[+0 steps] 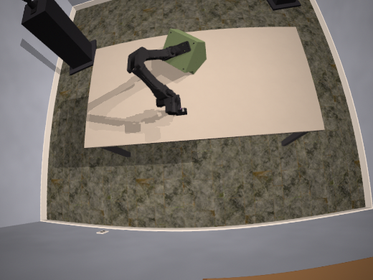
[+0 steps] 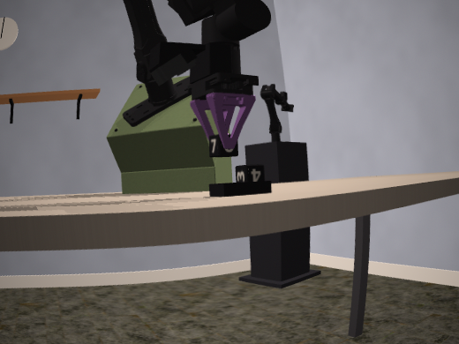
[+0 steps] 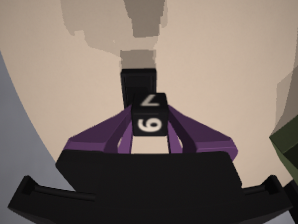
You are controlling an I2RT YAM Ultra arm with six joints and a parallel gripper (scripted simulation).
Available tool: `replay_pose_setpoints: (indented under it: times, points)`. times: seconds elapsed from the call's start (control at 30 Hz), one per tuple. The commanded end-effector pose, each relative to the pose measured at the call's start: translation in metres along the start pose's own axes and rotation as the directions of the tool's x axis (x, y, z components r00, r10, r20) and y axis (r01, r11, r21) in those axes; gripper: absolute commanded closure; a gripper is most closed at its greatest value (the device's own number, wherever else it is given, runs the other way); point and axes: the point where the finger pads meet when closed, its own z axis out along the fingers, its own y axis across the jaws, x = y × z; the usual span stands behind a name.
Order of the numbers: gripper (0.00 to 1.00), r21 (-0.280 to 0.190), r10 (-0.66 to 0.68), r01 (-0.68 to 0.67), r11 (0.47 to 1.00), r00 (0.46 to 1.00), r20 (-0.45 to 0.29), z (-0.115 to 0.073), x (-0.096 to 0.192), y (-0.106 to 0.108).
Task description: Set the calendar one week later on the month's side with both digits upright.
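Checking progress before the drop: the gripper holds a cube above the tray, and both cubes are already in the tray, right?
Not quite. The gripper holds one cube above the tray, but only one cube stands in the tray; the exterior view shows it.
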Motion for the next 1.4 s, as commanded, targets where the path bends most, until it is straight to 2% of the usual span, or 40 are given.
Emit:
replay_pose_setpoints:
  times: [0.0,0.27,1.37]
  points:
    - [0.74,-0.049,0.008,-0.008,0.999,1.000,-0.004,0.0004,0.0005,0.0130]
    - [0.74,-0.049,0.008,-0.008,0.999,1.000,-0.004,0.0056,0.0005,0.0133]
    - [0.74,-0.049,0.008,-0.008,0.999,1.000,-0.004,0.0057,0.0005,0.0133]
